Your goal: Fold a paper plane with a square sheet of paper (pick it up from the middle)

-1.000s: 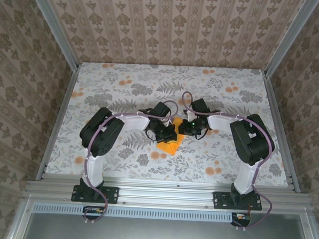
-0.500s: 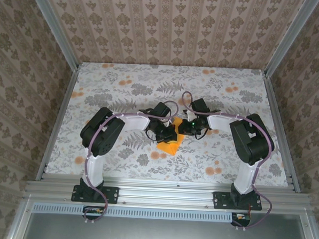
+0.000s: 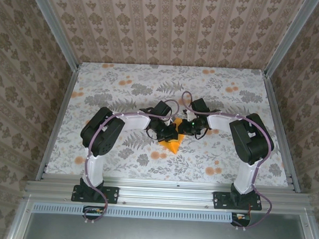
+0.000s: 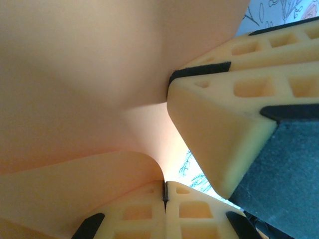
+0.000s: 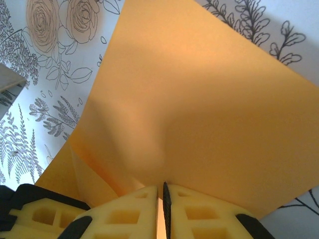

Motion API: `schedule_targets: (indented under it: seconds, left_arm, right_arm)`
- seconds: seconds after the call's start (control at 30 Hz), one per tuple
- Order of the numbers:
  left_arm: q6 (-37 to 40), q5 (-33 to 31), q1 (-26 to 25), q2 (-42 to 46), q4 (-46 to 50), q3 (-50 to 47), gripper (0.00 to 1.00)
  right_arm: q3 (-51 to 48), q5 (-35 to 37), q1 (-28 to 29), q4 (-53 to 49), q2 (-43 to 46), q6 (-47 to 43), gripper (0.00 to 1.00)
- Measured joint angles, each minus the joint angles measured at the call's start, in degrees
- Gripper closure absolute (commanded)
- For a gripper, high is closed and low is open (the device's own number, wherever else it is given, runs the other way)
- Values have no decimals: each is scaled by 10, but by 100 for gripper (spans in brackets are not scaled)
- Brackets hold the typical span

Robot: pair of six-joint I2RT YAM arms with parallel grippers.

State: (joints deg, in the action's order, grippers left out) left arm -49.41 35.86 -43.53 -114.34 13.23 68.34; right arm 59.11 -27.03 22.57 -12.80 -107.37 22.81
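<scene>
The square sheet of paper [image 3: 172, 144] is bright orange and lies bent at the table's middle, between both grippers. My left gripper [image 3: 171, 133] is shut on it. In the left wrist view the paper [image 4: 89, 74] curves up out of the closed jaws of that gripper [image 4: 165, 191], and the right gripper's fingers [image 4: 224, 124] press in from the right. My right gripper [image 3: 182, 128] is part open at the sheet [image 5: 199, 109], its jaws [image 5: 161, 191] at a ridge. The left gripper's finger [image 5: 40, 214] sits at the bottom left. The paper plane is out of view.
The floral-print tabletop [image 3: 123, 91] spreads around the arms, with metal rails [image 3: 58, 119] along its sides and papered walls [image 3: 175, 24] behind. The two wrists nearly touch at the centre.
The orange patch below the grippers looks slightly smaller and has shifted a little right. Both arms have barely moved and the left gripper stays shut, the right part open.
</scene>
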Motion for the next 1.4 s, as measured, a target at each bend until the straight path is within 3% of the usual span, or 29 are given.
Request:
schedule_targets:
  seconds: [0.67, 1.07, 1.4]
  left_arm:
    - [22, 1, 0, -8, 10, 2, 91]
    - [36, 20, 0, -7, -2, 3, 64]
    - [37, 23, 0, -1, -20, -7, 67]
  right_arm:
    - [0, -2, 0, 0, 0, -2, 84]
    - [1, -2, -5, 2, -2, -2, 84]
    - [1, -4, -6, 4, -2, -1, 84]
